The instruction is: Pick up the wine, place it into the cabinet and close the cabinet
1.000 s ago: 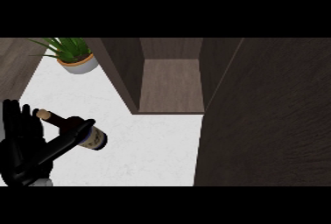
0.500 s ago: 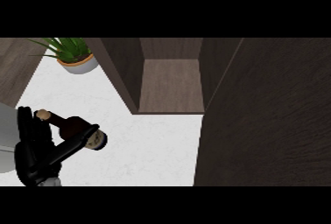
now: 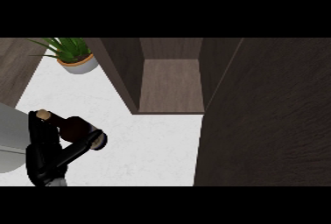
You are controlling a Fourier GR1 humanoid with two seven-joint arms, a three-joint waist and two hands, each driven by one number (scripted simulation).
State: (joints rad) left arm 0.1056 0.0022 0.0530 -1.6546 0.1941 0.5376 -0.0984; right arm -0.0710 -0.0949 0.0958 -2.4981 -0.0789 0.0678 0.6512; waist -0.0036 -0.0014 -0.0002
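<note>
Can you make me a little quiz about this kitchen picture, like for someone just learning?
1. True or false: the cabinet is open.
2. What is the left hand reaching for? A) the plant B) the wine bottle C) a plate
3. Fill in: the potted plant stands on the counter, to the ____ of the cabinet.

Key:
1. True. Its inside shelf shows, with nothing on it.
2. B, the wine bottle, with its cork end poking out past the hand.
3. Left.
</note>
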